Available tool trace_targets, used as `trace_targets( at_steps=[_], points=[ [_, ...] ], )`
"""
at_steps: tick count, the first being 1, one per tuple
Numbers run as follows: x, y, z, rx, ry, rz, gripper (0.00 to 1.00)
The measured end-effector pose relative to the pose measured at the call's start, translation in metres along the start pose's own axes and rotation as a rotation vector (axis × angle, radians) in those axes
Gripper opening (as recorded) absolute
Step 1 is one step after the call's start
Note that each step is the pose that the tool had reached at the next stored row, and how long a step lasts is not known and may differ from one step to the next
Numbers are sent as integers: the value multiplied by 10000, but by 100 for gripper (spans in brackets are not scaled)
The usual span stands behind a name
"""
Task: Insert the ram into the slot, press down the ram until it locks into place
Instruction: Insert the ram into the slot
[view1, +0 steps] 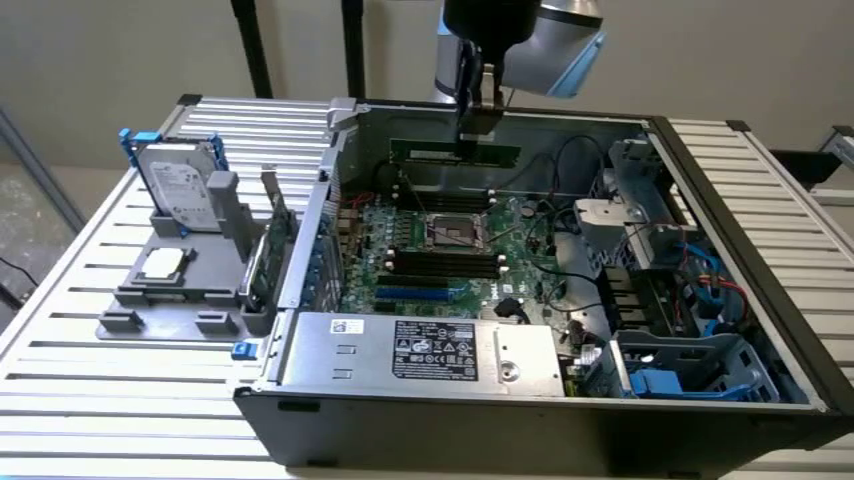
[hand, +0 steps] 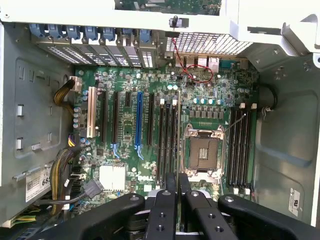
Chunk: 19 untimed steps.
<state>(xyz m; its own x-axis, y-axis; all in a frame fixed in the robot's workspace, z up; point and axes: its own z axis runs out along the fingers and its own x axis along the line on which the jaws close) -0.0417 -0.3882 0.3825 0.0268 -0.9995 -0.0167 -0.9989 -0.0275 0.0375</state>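
Body check, yours to verify | arm (view1: 534, 45): you see a black cylinder, silver-grey housing, pale blue end cap | gripper (hand: 177, 176): matte black, four angled link bars, round pivot screws, small holes in rows along the two inner bars | jaws: narrow, flat, black

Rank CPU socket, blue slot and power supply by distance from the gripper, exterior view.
1. CPU socket: mid-board, closest to the gripper, which holds the ram.
2. Blue slot: board's near edge.
3. Power supply: case front, farthest.
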Motion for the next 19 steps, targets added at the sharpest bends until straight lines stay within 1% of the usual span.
trace_targets(
  at_steps=[2, 6, 9, 11, 19],
  points=[
    [0, -1, 20, 13, 1, 5, 13],
    [2, -3, 93, 50, 2, 119, 13],
    [8, -5, 149, 105, -3, 267, 13],
    [12, -7, 185, 132, -4, 327, 13],
    [35, -34, 329, 163, -7, 405, 13]
  ],
)
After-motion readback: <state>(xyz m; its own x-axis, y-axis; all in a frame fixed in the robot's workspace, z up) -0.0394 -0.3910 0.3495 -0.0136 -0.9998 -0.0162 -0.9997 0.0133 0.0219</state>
